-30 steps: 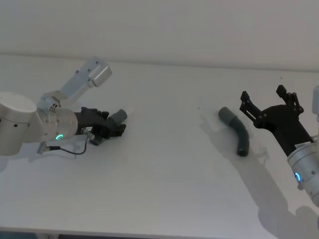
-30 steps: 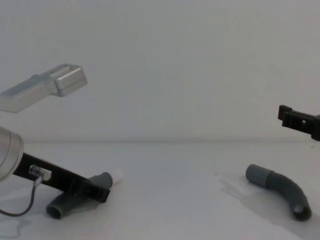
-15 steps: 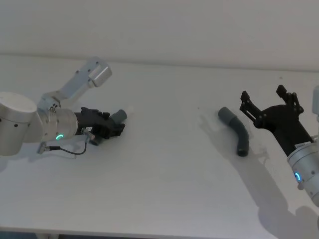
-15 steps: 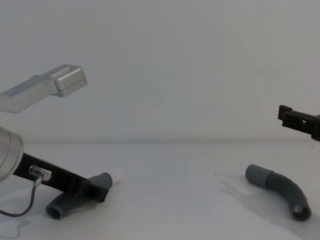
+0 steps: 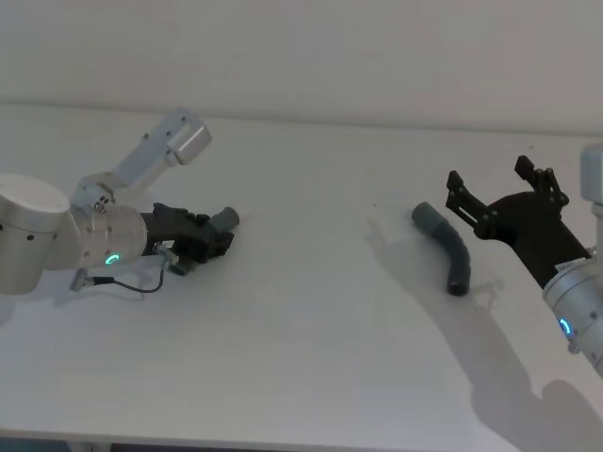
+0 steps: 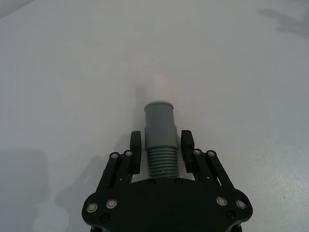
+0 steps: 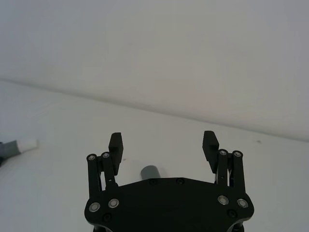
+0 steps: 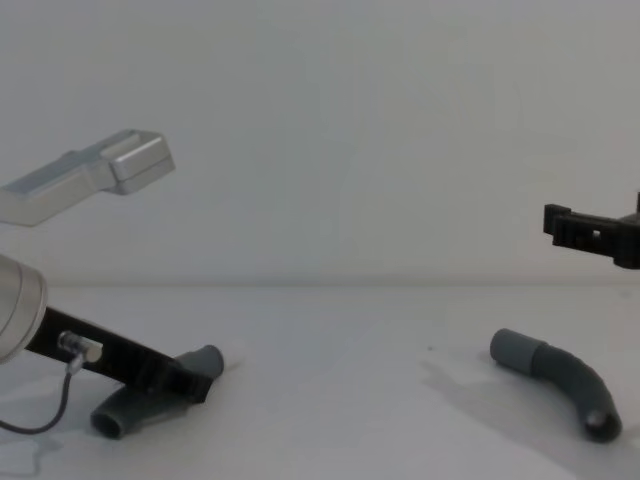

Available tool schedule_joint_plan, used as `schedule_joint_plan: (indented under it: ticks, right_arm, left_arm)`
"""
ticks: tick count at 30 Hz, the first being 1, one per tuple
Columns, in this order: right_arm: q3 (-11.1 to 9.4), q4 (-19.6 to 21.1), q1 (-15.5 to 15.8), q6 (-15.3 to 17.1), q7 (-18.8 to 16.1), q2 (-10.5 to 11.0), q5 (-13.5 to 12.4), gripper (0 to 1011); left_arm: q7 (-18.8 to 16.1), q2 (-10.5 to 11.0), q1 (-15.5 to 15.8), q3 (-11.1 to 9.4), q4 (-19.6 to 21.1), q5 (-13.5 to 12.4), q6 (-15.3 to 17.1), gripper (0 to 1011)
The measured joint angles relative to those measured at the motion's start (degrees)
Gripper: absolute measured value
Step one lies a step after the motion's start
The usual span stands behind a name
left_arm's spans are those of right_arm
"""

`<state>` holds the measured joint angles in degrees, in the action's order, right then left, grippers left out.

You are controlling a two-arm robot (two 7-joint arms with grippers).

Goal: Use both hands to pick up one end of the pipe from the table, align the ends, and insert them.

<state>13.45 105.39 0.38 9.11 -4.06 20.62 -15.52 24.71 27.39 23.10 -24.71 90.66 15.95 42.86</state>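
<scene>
Shifted slightly leftward, the right claw (image 5: 488, 175) hovers with fingers spread wide, raised near the curved grey hose piece (image 5: 450, 247) lying on the table's (image 5: 311, 330) right side. At far left, the left claw (image 6: 161, 140) is closing around the white-tipped hose piece (image 6: 159, 121), low over the table.

The head camera is looking down at the table (image 5: 311, 377), the chest camera across it, both sharing the pipe (image 5: 450, 256); wrist cameras are peering closely.

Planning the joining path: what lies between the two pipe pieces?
Head view: only bare table and a tiny dark speck separate left piece and right piece.
</scene>
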Motion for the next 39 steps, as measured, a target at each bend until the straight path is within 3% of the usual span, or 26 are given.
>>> schedule_joint_plan:
  ticks: [11, 19, 30, 39]
  right_arm:
    - [0.82, 5.0, 0.08, 9.75, 0.46, 0.5, 0.44, 1004]
    - [1.21, 7.86, 0.46, 16.53, 1.72, -0.28, 0.5, 1004]
    - [1.5, 9.07, 0.29, 23.05, 2.79, -1.65, 0.37, 1004]
    - [2.01, 8.22, -0.92, 26.35, 2.52, -1.89, 0.43, 1004]
  left_arm:
    - [-0.01, 0.0, 0.0, 0.0, 0.0, 0.0, 0.03, 415]
    - [-0.02, 0.0, 0.0, 0.0, 0.0, 0.0, 0.03, 369]
    - [-0.02, 0.01, 0.0, 0.01, 0.0, 0.0, 0.03, 354]
    - [-0.02, 0.01, 0.0, 0.0, 0.0, 0.0, 0.03, 354]
